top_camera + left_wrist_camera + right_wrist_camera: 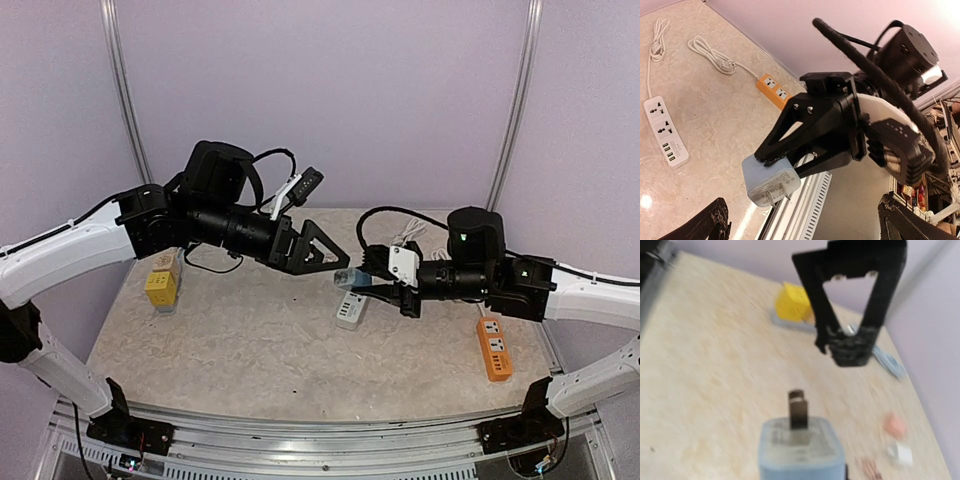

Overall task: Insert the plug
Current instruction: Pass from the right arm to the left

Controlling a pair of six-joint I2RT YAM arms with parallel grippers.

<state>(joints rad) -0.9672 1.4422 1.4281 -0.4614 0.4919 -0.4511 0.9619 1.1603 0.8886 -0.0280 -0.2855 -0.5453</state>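
Lilac walls (350, 100) stand behind a pale, marbled table (250, 350). Findings follow.

Right side: my right gripper (368, 282) is clenched on the plug (347, 279), a light-blue block gripped by its sides. The plug is held in the air, clear of the table, above the far end of the white power strip (352, 310). Its metal prongs (772, 196) project from the free face and point left, toward my other arm. The right wrist view shows the plug low in frame with the prongs edge-on.

Left side: my left gripper (332, 258) is released. In the left wrist view its fingers (707, 225) stand wide apart at the bottom corners with the plug between them, not gripped by them. The gripper is raised off the table, just left of the plug. The right wrist view shows a gap between the two.

Other items:
- The white power strip lies flat near the middle of the table, sockets facing up.
- An orange power strip (493, 350) lies flat at the right, nearer the front edge.
- A white cable (405, 235) is bunched at the far side, behind my right gripper.
- A yellow block (160, 288) sits on a pale base at the left edge.
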